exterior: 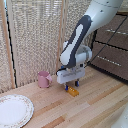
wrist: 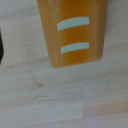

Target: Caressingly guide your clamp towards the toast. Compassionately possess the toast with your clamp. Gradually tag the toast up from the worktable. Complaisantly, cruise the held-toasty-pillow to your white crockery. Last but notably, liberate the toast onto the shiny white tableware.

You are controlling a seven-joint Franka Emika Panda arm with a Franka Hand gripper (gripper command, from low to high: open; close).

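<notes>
The toast (exterior: 73, 91) is a small flat orange-yellow slab lying on the light wooden worktable (exterior: 95, 110). My clamp (exterior: 71, 87) hangs just above it, open, with its blue-tipped fingers on either side and nothing held. In the wrist view the toast (wrist: 75, 32) is at the top of the frame, orange with two pale stripes. Only one dark finger (wrist: 1, 50) shows at the picture's edge. The white crockery (exterior: 14, 110), a large round plate with a speckled rim, lies at the front on the exterior view's left, well apart from the toast.
A pink mug (exterior: 44, 79) stands behind the plate, to the exterior view's left of the clamp. A pale curtain hangs at the back. A dark cabinet (exterior: 112, 50) stands on the exterior view's right.
</notes>
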